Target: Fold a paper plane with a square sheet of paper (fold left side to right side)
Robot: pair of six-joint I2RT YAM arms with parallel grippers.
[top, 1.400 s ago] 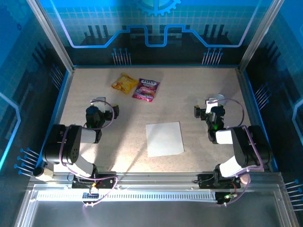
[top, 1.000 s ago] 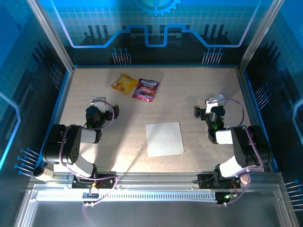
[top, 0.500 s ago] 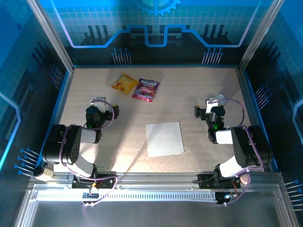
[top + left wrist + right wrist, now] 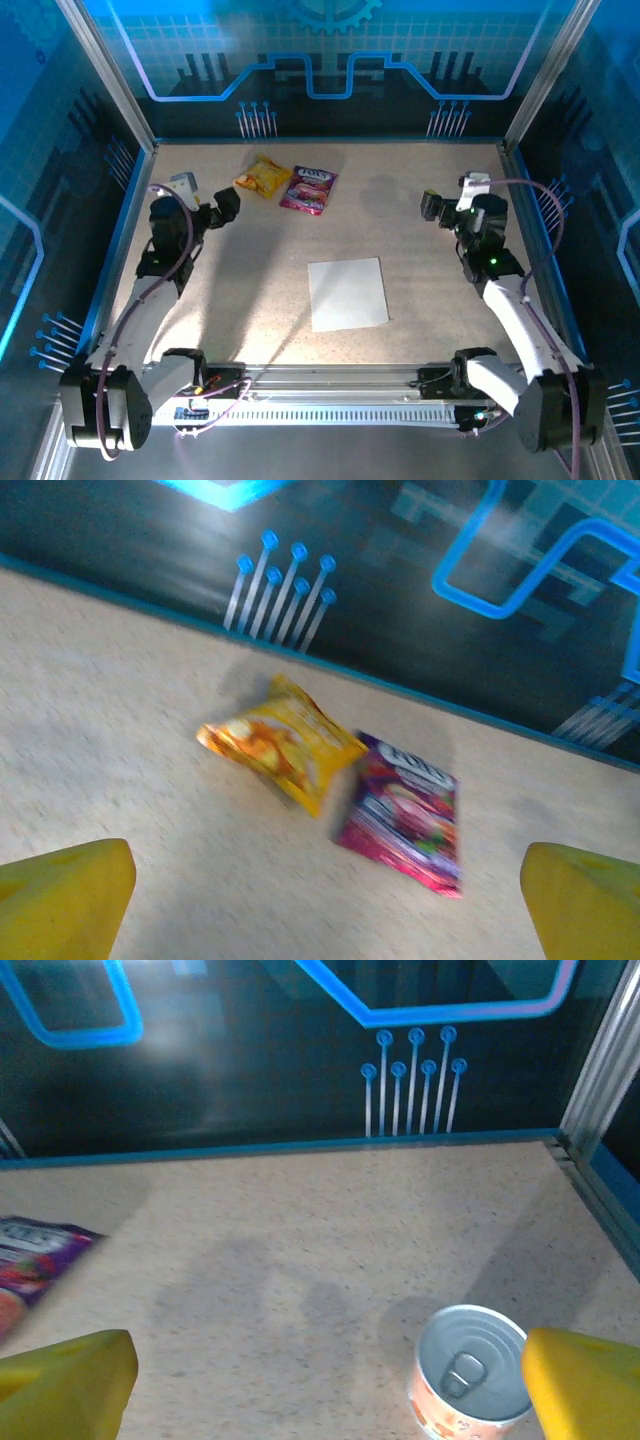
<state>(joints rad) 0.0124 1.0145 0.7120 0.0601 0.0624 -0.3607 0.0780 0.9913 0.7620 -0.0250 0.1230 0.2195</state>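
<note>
Paper sheet (image 4: 348,293) lies flat between both open grippers.

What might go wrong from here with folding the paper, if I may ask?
The sheet of paper lies flat on the table, so the open left gripper may push or crumple it rather than lift its edge. The can stands close by the open right gripper, which might knock it.

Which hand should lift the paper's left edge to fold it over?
Probably the left hand. It is open and sits left of the square sheet of paper, on the side of the edge to lift. The right hand, also open, would have to reach across the sheet.
</note>
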